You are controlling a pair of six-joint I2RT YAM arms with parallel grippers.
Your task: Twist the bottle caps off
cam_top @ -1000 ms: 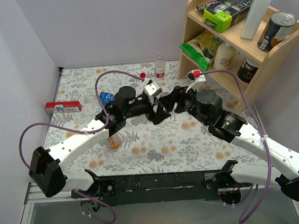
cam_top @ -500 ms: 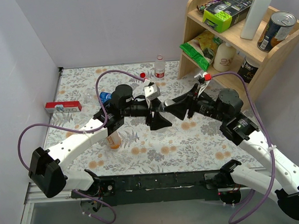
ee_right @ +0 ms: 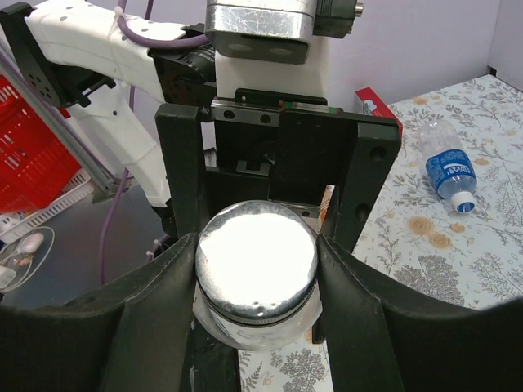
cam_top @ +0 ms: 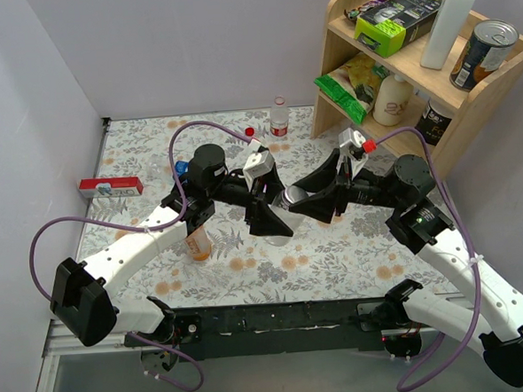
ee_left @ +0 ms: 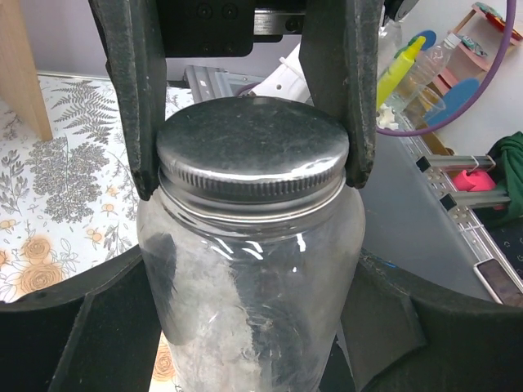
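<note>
Two arms meet above the desk (cam_top: 292, 265). The left pincer (ee_left: 253, 327), half-spread, clamps the smooth clear bottle (ee_left: 245, 278) roughly upright, its cap end leaning toward the right arm. The right pincer (ee_right: 256, 245), half-spread, pinches the round, ridged, silvery cap (ee_left: 252, 151) straight ahead of it.

Robot lab bench: partition walls (cam_top: 24, 86), staged shelf (cam_top: 327, 54).
</note>
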